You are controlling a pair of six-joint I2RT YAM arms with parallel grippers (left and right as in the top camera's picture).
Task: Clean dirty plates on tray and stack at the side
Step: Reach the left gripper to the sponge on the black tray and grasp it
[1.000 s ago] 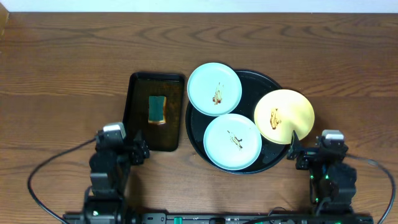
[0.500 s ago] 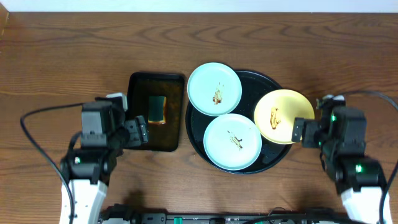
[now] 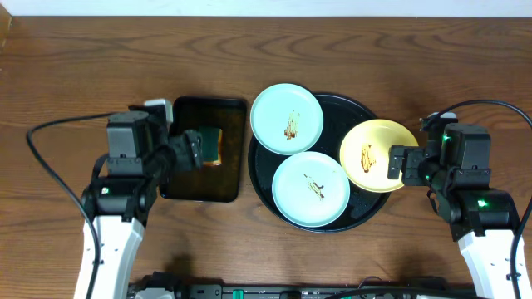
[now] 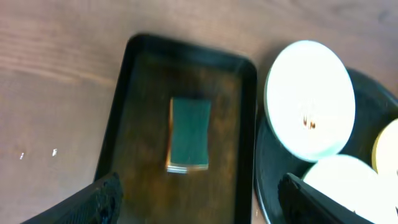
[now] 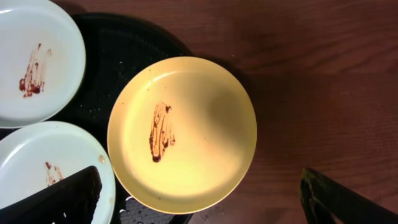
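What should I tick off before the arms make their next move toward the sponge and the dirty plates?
1. The left fingers open, near the sponge: ok.
2. The right fingers open, by the yellow plate: ok.
3. Sponge lying free in the rectangular tray: ok.
4. Plates clean: not ok; sauce smears on the yellow plate, far mint plate and near mint plate.
5. Yellow plate wholly inside the round tray: not ok; it overhangs the rim.
6. Sponge damp: cannot tell.

three plates [image 3: 311, 188] on round tray [image 3: 342, 112] — two overhanging rim; sponge [image 3: 211, 145] in small tray [image 3: 204, 188] just left of it
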